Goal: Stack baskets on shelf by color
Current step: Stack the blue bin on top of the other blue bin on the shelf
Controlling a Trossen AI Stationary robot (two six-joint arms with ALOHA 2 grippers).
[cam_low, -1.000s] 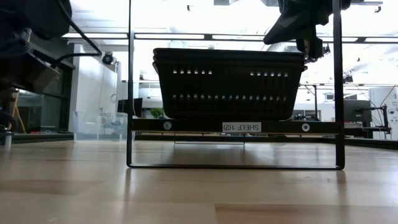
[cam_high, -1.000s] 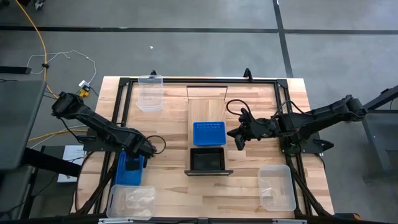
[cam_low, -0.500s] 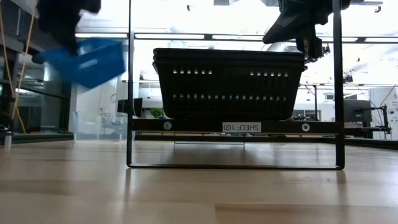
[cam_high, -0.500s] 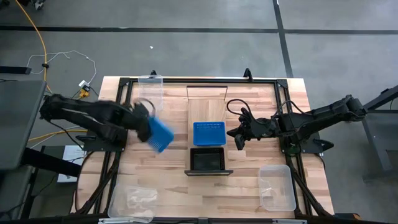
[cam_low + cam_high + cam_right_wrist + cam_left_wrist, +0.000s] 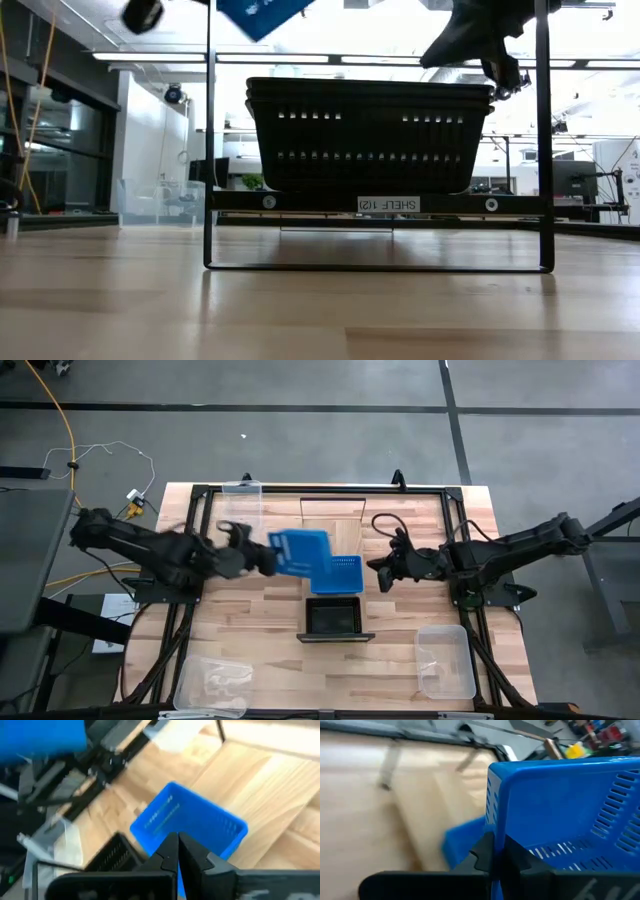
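High view: left gripper point(image 5: 262, 555) holds blue basket point(image 5: 300, 552) over shelf point(image 5: 333, 510) edge.

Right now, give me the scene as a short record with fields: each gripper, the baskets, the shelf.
left gripper: shut on the carried blue basket, in the air near the shelf
right gripper: shut, empty, waiting right of the shelf
shelf: holds one blue basket and the black baskets
clear baskets: one at the far left, one near left, one near right
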